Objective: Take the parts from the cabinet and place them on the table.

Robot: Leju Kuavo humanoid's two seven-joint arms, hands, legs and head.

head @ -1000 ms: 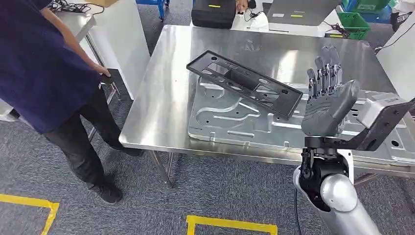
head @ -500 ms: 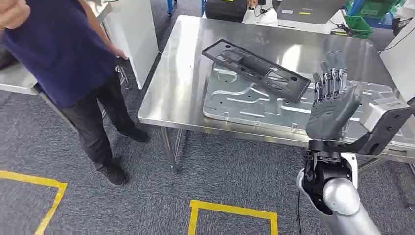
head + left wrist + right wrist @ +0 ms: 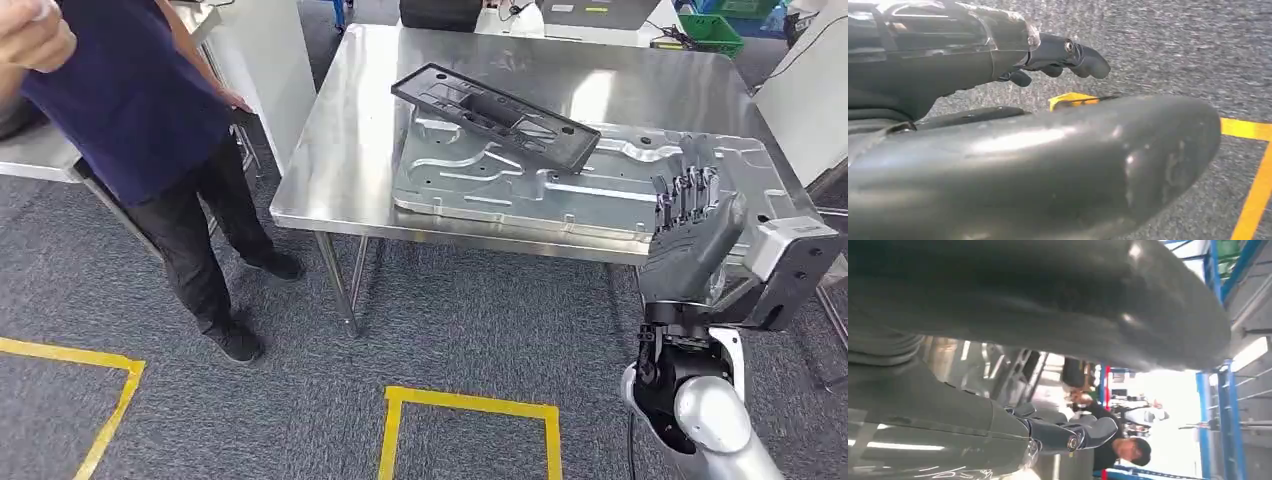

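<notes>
On the shiny stainless steel table (image 3: pixel 350 150) lies a large stamped grey metal panel (image 3: pixel 560 185); across its far left part rests a long black plastic frame (image 3: pixel 495 115), tilted. Near the table's front right corner, raised upright, the robot's right hand (image 3: pixel 690 225), fingers apart and holding nothing. Left hand (image 3: pixel 1058 55) over grey carpet with yellow tape lines (image 3: pixel 1248 130), empty, fingers slightly bent. Left of the table, a person in a dark blue shirt (image 3: pixel 130 90).

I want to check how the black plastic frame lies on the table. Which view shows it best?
The head view: the black plastic frame shows whole, lying slanted across the silver metal panel on the steel table. The right wrist view gives only a blurred glimpse of the tabletop past the right hand; the left wrist view faces the floor.
</notes>
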